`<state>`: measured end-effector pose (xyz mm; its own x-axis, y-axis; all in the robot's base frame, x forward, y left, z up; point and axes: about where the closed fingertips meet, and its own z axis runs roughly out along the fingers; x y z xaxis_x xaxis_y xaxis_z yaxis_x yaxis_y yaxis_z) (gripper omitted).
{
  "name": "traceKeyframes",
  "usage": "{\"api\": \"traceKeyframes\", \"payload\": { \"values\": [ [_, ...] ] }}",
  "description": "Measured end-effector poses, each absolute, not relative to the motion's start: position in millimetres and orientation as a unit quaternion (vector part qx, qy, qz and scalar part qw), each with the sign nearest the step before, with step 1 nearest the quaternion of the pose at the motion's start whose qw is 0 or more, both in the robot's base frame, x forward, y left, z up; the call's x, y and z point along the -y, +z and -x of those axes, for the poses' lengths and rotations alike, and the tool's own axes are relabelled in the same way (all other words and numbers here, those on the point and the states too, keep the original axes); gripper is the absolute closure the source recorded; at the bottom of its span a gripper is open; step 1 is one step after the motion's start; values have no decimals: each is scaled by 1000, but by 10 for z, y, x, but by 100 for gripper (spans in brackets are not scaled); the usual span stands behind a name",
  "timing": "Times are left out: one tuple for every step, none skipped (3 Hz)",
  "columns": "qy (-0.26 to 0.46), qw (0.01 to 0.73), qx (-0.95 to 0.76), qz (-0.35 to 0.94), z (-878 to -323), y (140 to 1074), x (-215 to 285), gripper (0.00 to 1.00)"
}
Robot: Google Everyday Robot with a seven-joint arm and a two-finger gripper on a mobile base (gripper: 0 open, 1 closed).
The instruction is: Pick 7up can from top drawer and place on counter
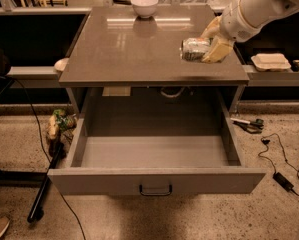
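My gripper (pixel 205 48) is shut on the 7up can (pixel 194 49), a silvery can with green markings, held on its side above the right part of the counter (pixel 124 49). The white arm comes in from the upper right. The top drawer (pixel 154 151) stands pulled wide open below the counter, with a pale flat thing and a white-rimmed thing showing at its back. Its grey front panel carries a small dark handle (pixel 155 190) at the centre.
A white bowl (pixel 144 5) stands at the counter's far edge. A pale container (pixel 271 61) lies on a ledge to the right. Cables and a power brick (pixel 284 180) lie on the floor at the right. Clutter (pixel 58 126) sits at the drawer's left.
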<state>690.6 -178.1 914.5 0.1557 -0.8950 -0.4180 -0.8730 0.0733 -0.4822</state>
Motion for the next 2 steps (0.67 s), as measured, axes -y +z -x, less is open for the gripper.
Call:
{"api": "traceKeyframes", "payload": {
  "values": [
    [-16,339,-650,680,-6912,9138,1775,100],
    [-14,353,-655,668,-7218,9059,1670,100]
  ]
}}
